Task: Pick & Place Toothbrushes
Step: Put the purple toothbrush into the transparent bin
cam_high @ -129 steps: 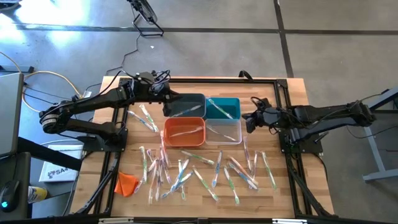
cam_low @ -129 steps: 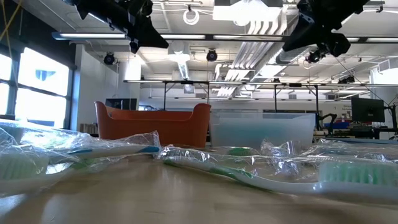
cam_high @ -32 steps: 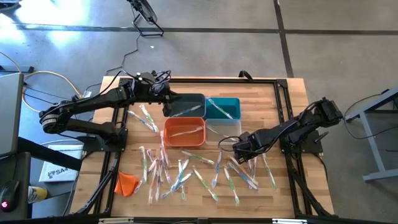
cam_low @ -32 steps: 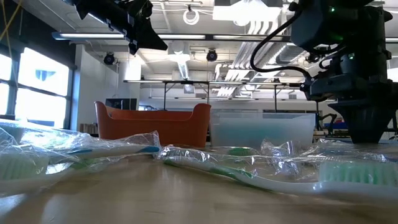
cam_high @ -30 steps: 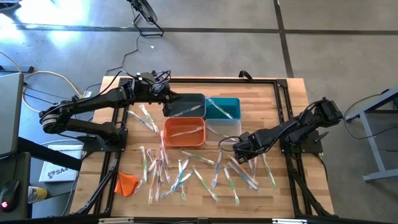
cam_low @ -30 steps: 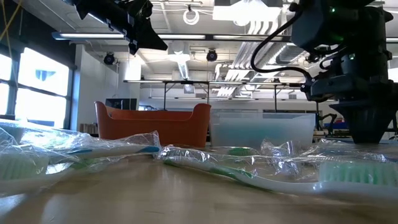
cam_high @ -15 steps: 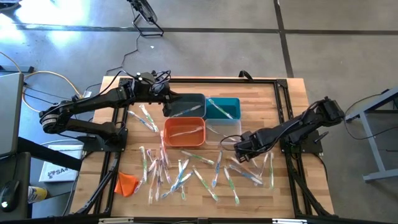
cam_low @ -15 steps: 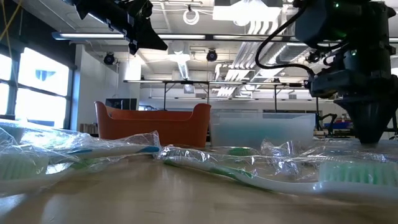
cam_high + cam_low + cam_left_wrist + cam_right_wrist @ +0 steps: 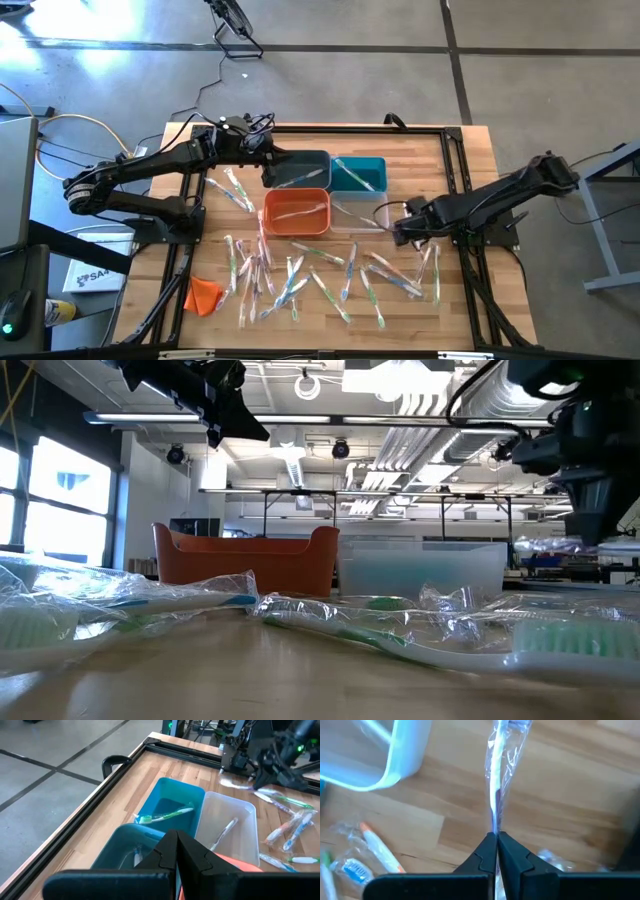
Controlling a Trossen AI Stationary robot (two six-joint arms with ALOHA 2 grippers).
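High view: the right pincer (image 9: 400,228) is over the desk (image 9: 455,160), just beside the clear bin (image 9: 372,214). It is clenched on one wrapped toothbrush (image 9: 385,227). Near this pincer, in front of the bins, the loose toothbrushes (image 9: 300,275) lie scattered on the wood; I count about twenty, but they overlap. Four bins stand together: one dark grey bin (image 9: 300,168), one teal bin (image 9: 360,173), one orange bin (image 9: 297,212) and the clear one. The left pincer (image 9: 268,162) hangs at the dark grey bin. One orange lump (image 9: 203,294) lies far from both pincers, at a desk corner.

Low view: the right pincer (image 9: 590,530) is above the desk with the wrapped toothbrush (image 9: 550,545) sticking out sideways from it. Below and nearer to the camera lie several wrapped brushes; two big bristle heads show. Behind them stand the orange bin (image 9: 245,560) and the clear bin (image 9: 420,565). The left pincer (image 9: 225,415) hangs high over the orange bin.

Left wrist view: the left pincer (image 9: 175,847) is shut with nothing in it. Ahead of it, the teal bin (image 9: 172,802) holds one green brush and the clear bin (image 9: 225,822) holds one pale brush.

Right wrist view: the right pincer (image 9: 496,842) grips the wrapper of the one toothbrush (image 9: 499,775), which points forward over bare wood, with a corner of the clear bin (image 9: 395,765) beside it.
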